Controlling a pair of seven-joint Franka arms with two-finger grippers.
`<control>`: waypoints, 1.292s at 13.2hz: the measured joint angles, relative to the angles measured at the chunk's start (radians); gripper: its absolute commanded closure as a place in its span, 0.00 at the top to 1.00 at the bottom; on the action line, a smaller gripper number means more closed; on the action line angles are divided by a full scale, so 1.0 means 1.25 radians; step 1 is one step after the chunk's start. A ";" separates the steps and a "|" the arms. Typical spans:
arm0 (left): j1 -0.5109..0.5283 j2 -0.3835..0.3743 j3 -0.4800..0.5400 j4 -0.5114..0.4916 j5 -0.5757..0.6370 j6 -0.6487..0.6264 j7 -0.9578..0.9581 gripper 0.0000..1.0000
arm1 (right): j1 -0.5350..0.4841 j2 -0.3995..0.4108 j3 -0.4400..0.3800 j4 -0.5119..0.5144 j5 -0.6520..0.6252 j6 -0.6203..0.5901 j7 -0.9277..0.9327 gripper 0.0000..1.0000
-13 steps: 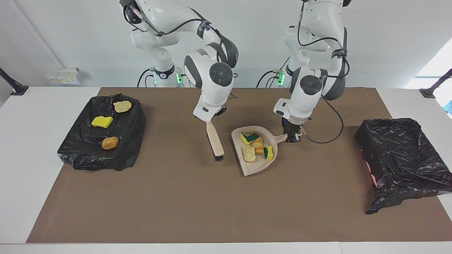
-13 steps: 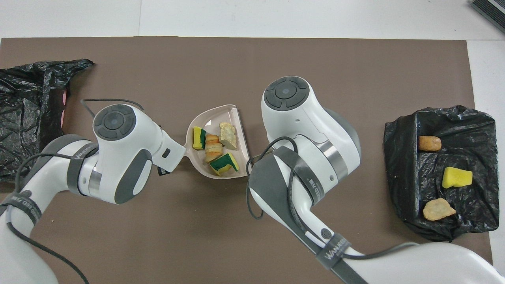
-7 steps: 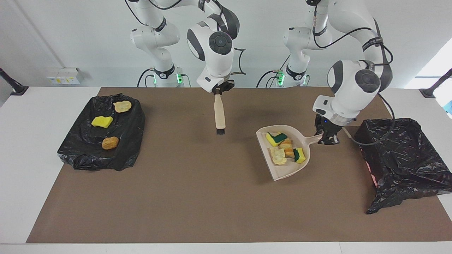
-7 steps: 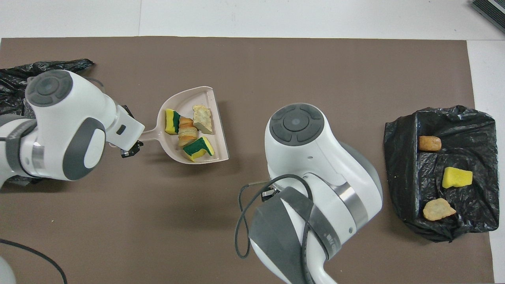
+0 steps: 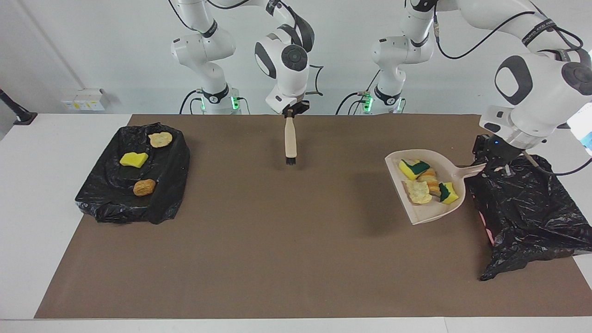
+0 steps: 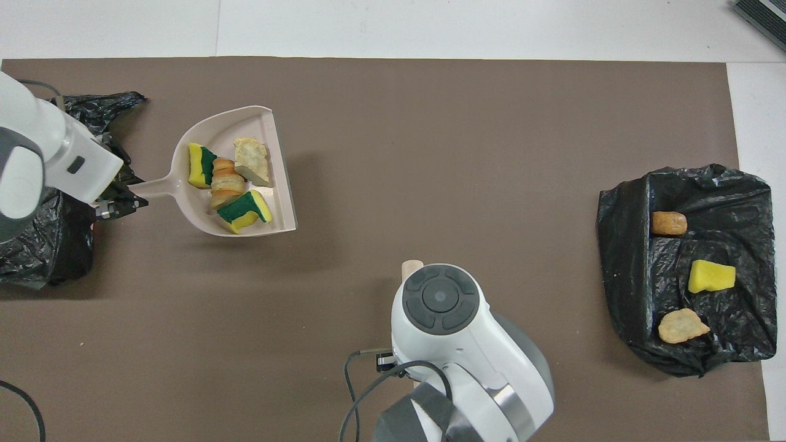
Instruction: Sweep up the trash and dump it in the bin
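The beige dustpan (image 5: 430, 213) (image 6: 212, 123) hangs in the air over the mat, right beside the black-lined bin (image 5: 532, 212) (image 6: 31, 252) at the left arm's end of the table. In the pan lies the trash (image 5: 418, 168) (image 6: 198, 166): green-backed yellow sponge pieces and tan bread-like chunks. My left gripper (image 5: 494, 165) (image 6: 120, 201) is shut on the dustpan's handle, over the bin's edge. My right gripper (image 5: 290, 111) is shut on the top of a wooden brush (image 5: 290, 141) (image 6: 410, 267), which hangs bristles down over the mat close to the robots.
A black-lined tray (image 5: 171, 185) (image 6: 626, 245) sits at the right arm's end, holding a yellow sponge piece (image 5: 134, 159) (image 6: 711, 276) and two bread-like chunks. A brown mat (image 5: 277, 254) covers the table.
The left arm lifted the loaded dustpan and carried it toward the bin at its end of the table. The right arm drew the brush back toward the robots.
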 measured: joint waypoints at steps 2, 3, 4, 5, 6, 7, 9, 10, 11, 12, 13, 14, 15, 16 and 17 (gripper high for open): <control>0.065 0.012 0.001 0.007 0.004 0.007 0.109 0.00 | 0.019 -0.008 0.000 -0.054 0.001 0.076 0.000 0.00; 0.101 0.018 0.001 0.012 0.004 0.016 0.158 0.00 | 0.030 -0.007 0.000 -0.072 0.001 0.108 0.000 0.00; 0.135 0.021 0.001 0.014 0.004 0.029 0.198 0.00 | 0.040 -0.004 0.000 -0.084 0.002 0.135 0.000 0.00; 0.167 0.023 0.001 0.017 0.004 0.039 0.237 0.00 | 0.047 0.001 0.000 -0.091 0.002 0.154 0.000 0.00; 0.196 0.025 0.001 0.019 0.004 0.049 0.282 0.00 | 0.050 0.005 0.000 -0.095 0.002 0.165 0.000 0.00; 0.224 0.027 0.002 0.020 0.004 0.066 0.335 0.00 | 0.050 0.010 0.000 -0.096 0.002 0.173 -0.001 0.02; 0.289 0.048 0.002 0.044 0.015 0.094 0.422 0.00 | 0.050 0.024 0.000 -0.099 0.002 0.193 -0.001 0.09; 0.317 0.072 0.002 0.083 0.045 0.097 0.453 0.00 | 0.050 0.033 -0.001 -0.101 0.002 0.203 -0.001 0.16; 0.331 0.100 0.002 0.131 0.076 0.098 0.464 0.00 | 0.049 0.039 -0.002 -0.101 0.002 0.206 -0.001 0.30; 0.332 0.121 0.001 0.166 0.094 0.103 0.464 0.00 | 0.049 0.039 -0.003 -0.101 0.002 0.207 -0.001 0.48; 0.330 0.136 -0.002 0.188 0.118 0.115 0.463 0.00 | 0.048 0.040 -0.004 -0.101 0.002 0.207 -0.001 0.89; 0.326 0.145 -0.007 0.200 0.160 0.130 0.454 0.00 | 0.046 0.041 -0.005 -0.101 0.002 0.207 -0.001 1.00; 0.318 0.150 -0.010 0.205 0.215 0.138 0.421 0.00 | 0.043 0.043 -0.007 -0.100 0.002 0.209 -0.004 1.00; 0.305 0.151 -0.014 0.208 0.281 0.140 0.364 0.00 | 0.041 0.047 -0.009 -0.095 0.002 0.214 -0.007 1.00; 0.284 0.151 -0.016 0.209 0.355 0.140 0.287 0.00 | 0.038 0.055 -0.010 -0.082 -0.002 0.221 -0.009 1.00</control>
